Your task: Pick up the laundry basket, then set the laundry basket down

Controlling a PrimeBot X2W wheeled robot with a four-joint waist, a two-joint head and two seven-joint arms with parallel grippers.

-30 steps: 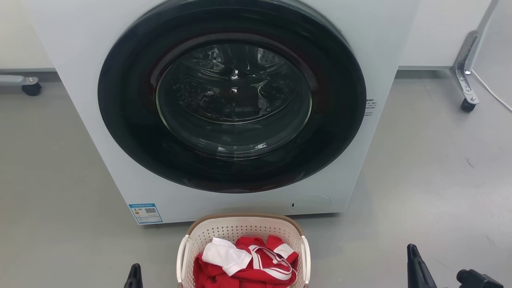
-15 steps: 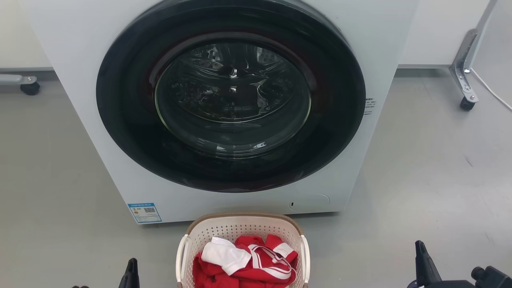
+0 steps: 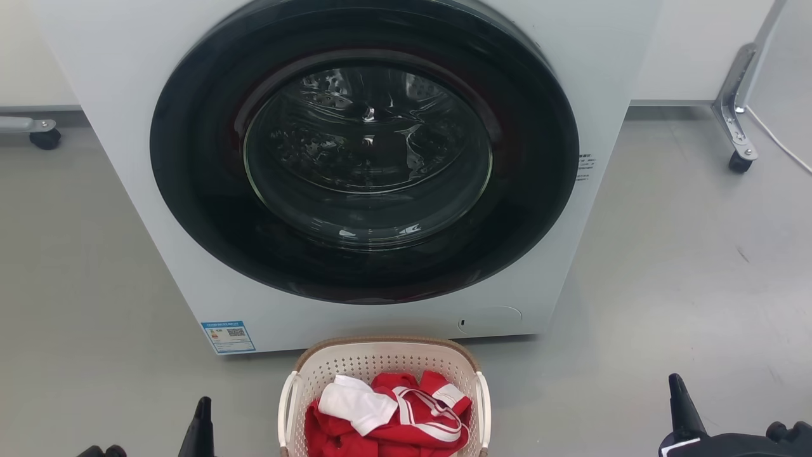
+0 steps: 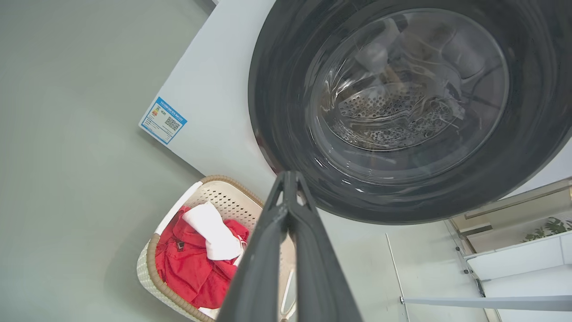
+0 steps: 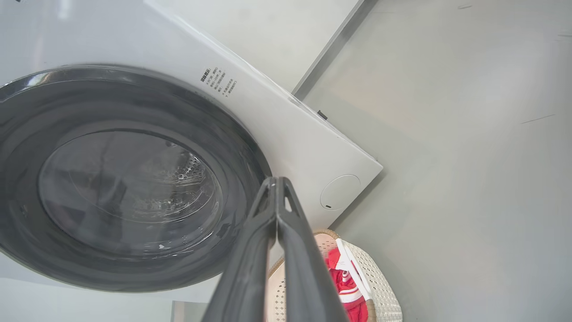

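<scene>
The laundry basket (image 3: pixel 380 365) stands on the grey floor just in front of the washing machine, cream-white and perforated with a brown rim and white side handles. Red and white clothes (image 3: pixel 393 412) lie in it. My left gripper (image 3: pixel 202 422) is at the lower left, apart from the basket's left handle, and its fingers are shut with nothing between them. My right gripper (image 3: pixel 680 397) is far to the basket's right, also shut and holding nothing. The left wrist view shows the left gripper (image 4: pixel 289 176) beside the basket (image 4: pixel 225 199). In the right wrist view, the right gripper (image 5: pixel 276 181) is off to the side of the basket (image 5: pixel 380 286).
A white front-loading washing machine (image 3: pixel 127 158) with a shut dark round door (image 3: pixel 365 152) stands right behind the basket. Wheeled metal legs are at the far right (image 3: pixel 736 127) and far left (image 3: pixel 38 130). A white cable (image 3: pixel 780 146) runs along the right floor.
Both grippers have spread outward in the head view, the left one leftward and the right one rightward, each rising slightly. The camera has shifted a little. The basket has not moved.
</scene>
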